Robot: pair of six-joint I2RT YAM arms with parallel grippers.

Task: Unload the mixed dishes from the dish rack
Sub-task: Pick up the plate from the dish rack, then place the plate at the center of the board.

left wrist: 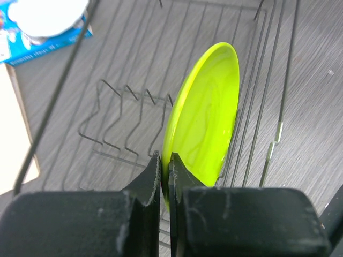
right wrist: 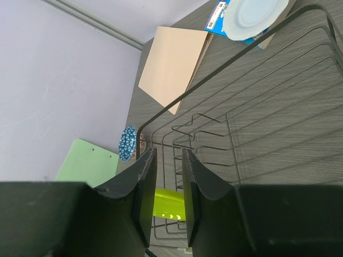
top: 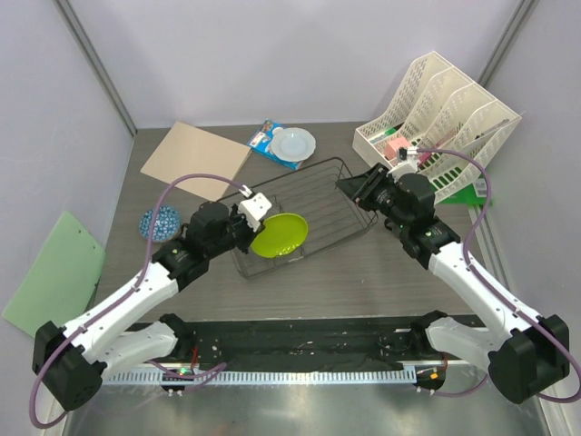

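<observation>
The dark wire dish rack [top: 318,195] stands mid-table. A lime-green plate [top: 280,234] stands on edge in its near left part. My left gripper [top: 258,221] is shut on the plate's rim; the left wrist view shows both jaws pinching the plate [left wrist: 206,112] at its near edge [left wrist: 166,160]. My right gripper [top: 357,188] is open and empty above the rack's far right corner. In the right wrist view it [right wrist: 166,160] looks down on the rack [right wrist: 241,123] and the plate [right wrist: 169,203]. A white plate [top: 294,143] and a blue bowl [top: 159,223] lie outside the rack. I see no mug or pink cup.
The white plate rests on a blue snack packet [top: 264,136] behind the rack. A white slotted file organiser [top: 440,123] stands at the far right. A tan board [top: 195,159] lies at the far left. A green clipboard [top: 54,272] leans at the left wall.
</observation>
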